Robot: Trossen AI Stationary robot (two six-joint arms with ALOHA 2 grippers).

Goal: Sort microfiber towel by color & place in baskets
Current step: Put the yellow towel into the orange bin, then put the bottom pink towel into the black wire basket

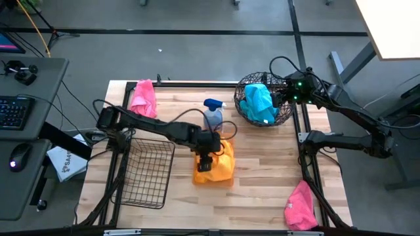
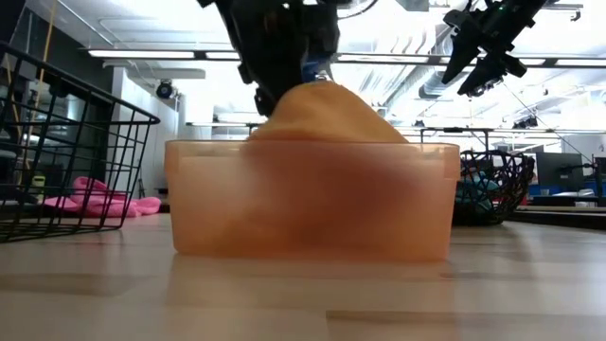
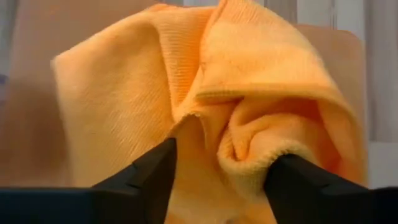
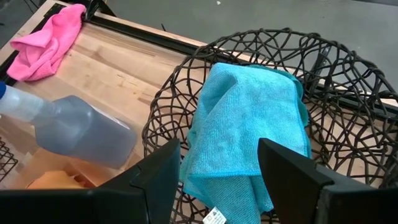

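An orange towel point(image 1: 224, 165) lies heaped in the translucent orange bin point(image 2: 312, 208) at mid-table. My left gripper point(image 1: 209, 157) hangs open right over the heap, and a rolled fold of the towel point(image 3: 249, 155) sits between its fingers. A teal towel point(image 4: 249, 118) lies in the round dark wire basket point(image 1: 287, 117) at the far right. My right gripper point(image 4: 217, 168) is open and hovers above that basket's rim, well clear of it in the low view point(image 2: 478, 62). The black wire-grid basket point(image 1: 144, 174) stands at the near left. My left gripper comes at the orange towel from above, pointing down, with its open fingers point(image 3: 155, 177) on either side of a fold on top of the heap. I cannot tell whether the fingers touch the cloth. The towel rests in the bin.
A blue-capped spray bottle point(image 1: 213, 117) lies just beyond the orange bin. One pink towel point(image 1: 143, 98) lies at the far left of the table, another point(image 1: 300, 206) at the near right corner. Bare wood shows between the bin and the right edge.
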